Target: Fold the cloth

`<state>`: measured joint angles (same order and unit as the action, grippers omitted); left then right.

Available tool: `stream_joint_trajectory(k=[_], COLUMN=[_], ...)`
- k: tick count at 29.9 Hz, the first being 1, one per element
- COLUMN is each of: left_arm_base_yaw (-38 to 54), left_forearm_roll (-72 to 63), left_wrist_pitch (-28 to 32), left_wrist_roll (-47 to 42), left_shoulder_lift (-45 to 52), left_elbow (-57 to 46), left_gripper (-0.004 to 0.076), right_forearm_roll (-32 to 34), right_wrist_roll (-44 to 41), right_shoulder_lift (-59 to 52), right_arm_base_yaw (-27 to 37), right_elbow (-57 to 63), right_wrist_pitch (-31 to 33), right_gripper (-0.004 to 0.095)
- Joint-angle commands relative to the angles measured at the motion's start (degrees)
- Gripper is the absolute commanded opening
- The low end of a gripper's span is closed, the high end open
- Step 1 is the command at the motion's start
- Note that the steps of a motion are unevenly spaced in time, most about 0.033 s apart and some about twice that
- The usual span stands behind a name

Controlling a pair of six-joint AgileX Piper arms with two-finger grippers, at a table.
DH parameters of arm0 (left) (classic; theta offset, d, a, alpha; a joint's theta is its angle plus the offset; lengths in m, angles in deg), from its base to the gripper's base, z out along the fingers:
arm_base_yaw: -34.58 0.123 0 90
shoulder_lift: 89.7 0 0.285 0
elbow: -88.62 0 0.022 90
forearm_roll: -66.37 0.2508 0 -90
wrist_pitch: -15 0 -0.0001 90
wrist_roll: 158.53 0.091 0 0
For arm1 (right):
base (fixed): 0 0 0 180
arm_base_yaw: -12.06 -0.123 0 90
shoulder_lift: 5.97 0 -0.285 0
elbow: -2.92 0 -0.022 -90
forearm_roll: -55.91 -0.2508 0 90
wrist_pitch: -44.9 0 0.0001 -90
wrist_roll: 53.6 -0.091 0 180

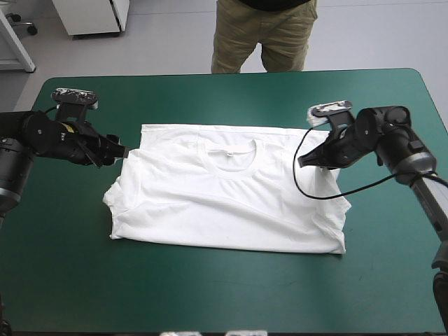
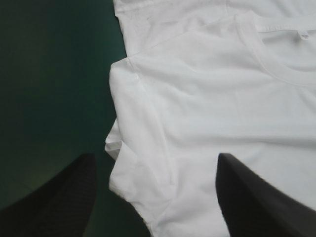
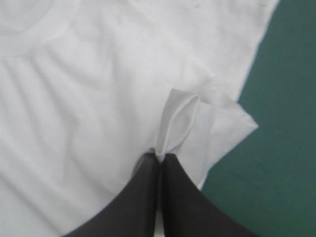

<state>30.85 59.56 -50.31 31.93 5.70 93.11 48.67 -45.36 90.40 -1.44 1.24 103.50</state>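
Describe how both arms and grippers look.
Both are black, bulky, round-jointed, with grey sections farther back. The left arm carries a small yellow mark; the right arm shows none. The left gripper and right gripper each have two straight, tapering black fingers.

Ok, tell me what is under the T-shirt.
The T-shirt lies spread on the teal-green cover, which shows all round it. The right gripper is shut on a raised fold by one sleeve. Whatever else may lie beneath it is hidden.

L pincer [image 2: 157, 157] spread, R pincer [image 3: 159, 157] clamped
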Motion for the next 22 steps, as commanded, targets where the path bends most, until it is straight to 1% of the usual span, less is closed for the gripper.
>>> stream_joint_trajectory(k=[1,5,10,12,16,17,19,22], left_arm_base_yaw=[-0.12,-0.12,-0.12,-0.12,-0.12,-0.12,-0.12,-0.12], left_forearm_roll=[-0.04,1.28,1.46,1.46,1.55,1.55,1.44,1.44], left_wrist_pitch=[1.01,-0.87,-2.58,-2.96,-3.33,-3.33,-3.33,-2.95], left_wrist_roll=[0.52,0.68,0.68,0.68,0.68,0.68,0.68,0.56], left_shoulder_lift=[1.68,1.68,1.68,1.68,1.68,1.68,1.68,1.68], left_elbow=[1.85,1.85,1.85,1.85,1.85,1.85,1.85,1.85], left_gripper=[0.0494,0.0494,0.0494,0.0494,0.0494,0.0494,0.0494,0.0494], right_forearm_roll=[-0.86,-0.86,-0.75,-0.75,0.26,0.7,0.97,0.97], right_wrist_roll=[-0.51,-1.56,-1.29,-1.14,-1.14,-1.14,-1.14,-1.14], right_shoulder_lift=[-0.55,3.78,10.76,13.06,14.74,14.74,13.94,10.1], right_arm_base_yaw=[-4.5,-8.24,-10.53,-11.07,-11.08,-11.08,-11.08,-11.08], right_elbow=[-1.95,-1.95,-1.85,-1.85,-1.85,-1.85,-1.95,-1.95], right_wrist_pitch=[-1.22,-1.22,-0.98,-0.98,-1.84,-1.84,-1.72,-2.13], right_gripper=[-0.0013,-0.0013,-0.0005,0.0052,0.0224,0.0249,0.0287,0.0289])
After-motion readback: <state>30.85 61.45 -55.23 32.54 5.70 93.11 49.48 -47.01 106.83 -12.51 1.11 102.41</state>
